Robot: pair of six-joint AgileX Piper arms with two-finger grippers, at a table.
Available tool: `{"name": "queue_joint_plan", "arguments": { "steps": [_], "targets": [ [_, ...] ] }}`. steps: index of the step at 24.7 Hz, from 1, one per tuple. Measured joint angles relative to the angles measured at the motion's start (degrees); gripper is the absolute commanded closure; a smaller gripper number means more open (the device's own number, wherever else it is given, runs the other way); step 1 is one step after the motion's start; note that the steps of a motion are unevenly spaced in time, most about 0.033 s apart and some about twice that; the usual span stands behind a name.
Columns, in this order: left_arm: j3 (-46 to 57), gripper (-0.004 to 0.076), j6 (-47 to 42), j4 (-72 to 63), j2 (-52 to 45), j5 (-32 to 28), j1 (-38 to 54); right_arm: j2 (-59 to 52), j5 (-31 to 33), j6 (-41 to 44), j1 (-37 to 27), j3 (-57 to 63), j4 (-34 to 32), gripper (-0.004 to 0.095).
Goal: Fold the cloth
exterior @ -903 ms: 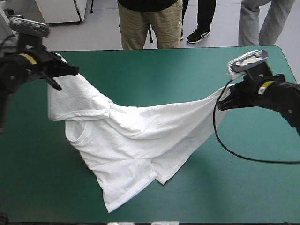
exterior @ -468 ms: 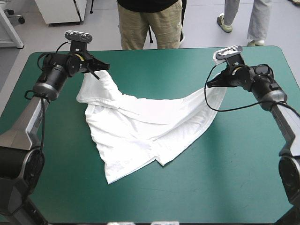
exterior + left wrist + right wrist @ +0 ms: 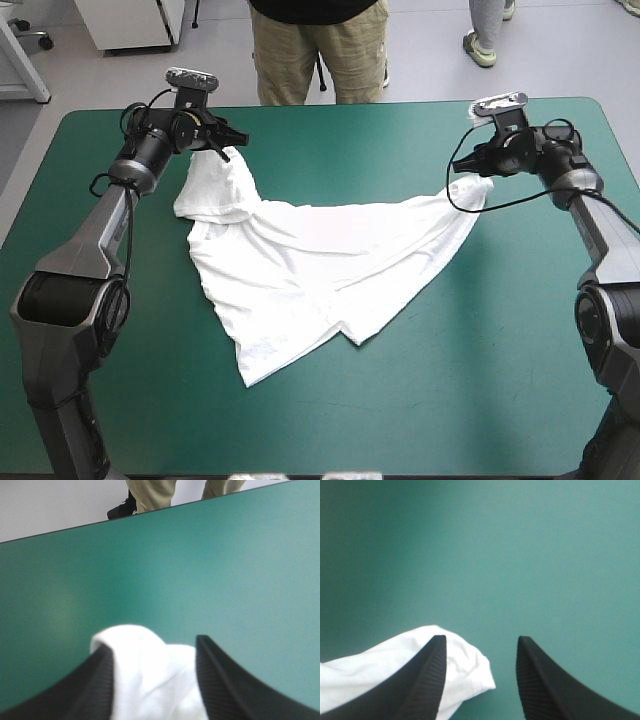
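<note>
The white T-shirt lies loosely spread on the teal-green cover, wrinkled, with one end pointing at the near edge. My left gripper is over its bunched far-left corner and stands open; in the left wrist view that gripper has the white cloth lying loose between its fingers. My right gripper is open at the shirt's far-right corner. In the right wrist view that gripper has the cloth corner between its two fingers.
The table's far edge runs a short way ahead of the left gripper. Teal-green cover surrounds the shirt on all sides.
Both arms carried the shirt's corners toward the far edge and lowered them. The stretched, lifted shirt has settled onto the table, and both grippers have let go of it.
</note>
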Motion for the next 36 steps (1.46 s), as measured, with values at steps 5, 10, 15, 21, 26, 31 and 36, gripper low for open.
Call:
{"name": "queue_joint_plan", "arguments": {
  "steps": [5,10,15,21,26,31,36],
  "targets": [
    [-3.7,0.0160,0.2,-2.2,0.1,2.3,0.0,-1.0,1.7,0.2,-1.7,-0.2,0.0,0.0439],
    [-7.2,0.0160,0.3,-1.4,-3.2,13.0,0.0,-6.8,5.8,0.0,-1.8,-0.2,0.8,0.0439],
    [-7.6,0.0160,1.7,0.9,-9.5,21.3,0.0,-16.4,11.2,-0.4,-1.8,-0.2,3.5,0.0439],
    [-8.2,0.0160,1.7,5.2,-13.6,29.1,3.1,-28.1,15.9,-0.9,-1.8,-0.3,6.9,0.0440],
    [3.4,0.0222,8.1,-13.6,-20.7,34.4,5.4,-37.6,25.0,-0.9,-1.8,-0.3,8.7,0.0443],
    [33.8,0.0234,9.0,-18.4,-45.2,30.2,-4.2,-45.8,32.4,-1.0,-1.8,-0.5,10.7,0.0462],
    [55.5,0.0233,7.9,-18.7,-56.4,27.2,-11.4,-48.1,33.2,-1.3,-1.8,-0.7,12.3,0.0469]
  ]
}}
